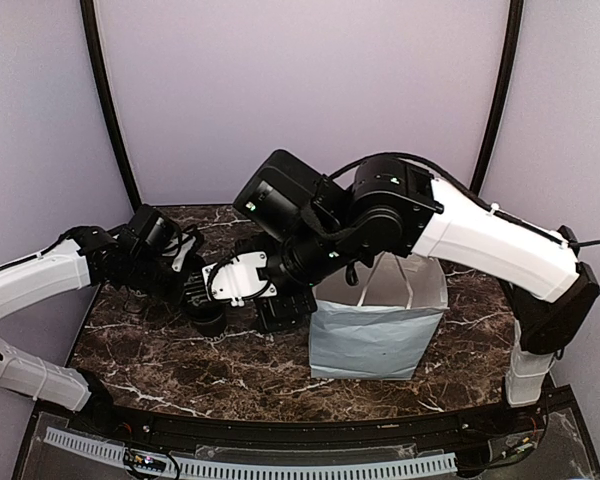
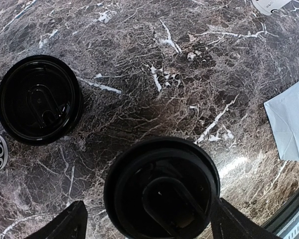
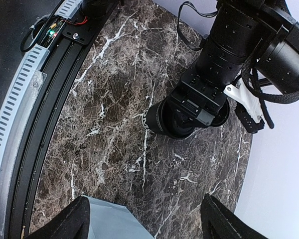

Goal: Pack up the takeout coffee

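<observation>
One takeout coffee [image 2: 162, 191], a dark cup with a round black lid, stands on the marble table [image 2: 154, 64] between the fingers of my left gripper [image 2: 149, 205]. The jaws are open around it, with a gap on the left side. A second lidded cup [image 2: 40, 99] stands apart to its left. From above, the left gripper [image 1: 206, 298] hovers over the cup [image 1: 208, 320]. In the right wrist view, the left gripper covers most of that cup [image 3: 161, 122]. My right gripper [image 3: 144, 199] is open over bare marble, holding nothing, and sits just right of the left one [image 1: 280, 312].
A pale blue paper bag [image 1: 378, 335] with handles stands upright right of centre; its corner shows between the right fingers [image 3: 107, 224] and at the left wrist view's right edge [image 2: 289, 124]. The table's front rail [image 3: 25, 124] runs along the near edge.
</observation>
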Tool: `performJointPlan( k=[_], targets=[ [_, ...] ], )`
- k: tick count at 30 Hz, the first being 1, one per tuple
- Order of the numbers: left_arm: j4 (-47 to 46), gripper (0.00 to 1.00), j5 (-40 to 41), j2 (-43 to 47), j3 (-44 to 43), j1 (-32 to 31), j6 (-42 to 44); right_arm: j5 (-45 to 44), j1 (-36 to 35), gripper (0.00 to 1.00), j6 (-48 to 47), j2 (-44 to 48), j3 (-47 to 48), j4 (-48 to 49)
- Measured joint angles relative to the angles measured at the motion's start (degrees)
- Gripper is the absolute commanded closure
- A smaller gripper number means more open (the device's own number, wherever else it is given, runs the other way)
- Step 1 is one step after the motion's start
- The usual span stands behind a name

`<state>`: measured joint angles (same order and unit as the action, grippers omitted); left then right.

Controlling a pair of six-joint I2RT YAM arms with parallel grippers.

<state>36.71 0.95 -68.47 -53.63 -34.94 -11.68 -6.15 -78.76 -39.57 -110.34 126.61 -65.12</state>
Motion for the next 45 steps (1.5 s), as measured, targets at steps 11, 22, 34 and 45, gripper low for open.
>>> performJointPlan(
  k=[11, 22, 34, 45],
  targets=[
    [0.1, 0.11, -2.4, -1.3, 0.0, 0.0, 0.2, -0.1, 0.0, 0.22, -0.4, 0.1, -0.1, 0.0],
    [-0.2, 0.15, -4.9, -3.5, 0.0, 0.0, 0.2, -0.2, 0.0, 0.22, -0.5, 0.1, -0.3, 0.0],
    [0.0, 0.32, -9.9, -2.3, -0.6, -0.2, 1.5, -1.3, 0.0, 0.22, -0.7, 0.1, -1.8, 0.0],
    [2.6, 0.32, -14.7, 2.4, -0.6, -6.7, 0.7, -1.6, 0.0, 0.23, -0.7, 0.1, -2.9, 0.0]
  ],
)
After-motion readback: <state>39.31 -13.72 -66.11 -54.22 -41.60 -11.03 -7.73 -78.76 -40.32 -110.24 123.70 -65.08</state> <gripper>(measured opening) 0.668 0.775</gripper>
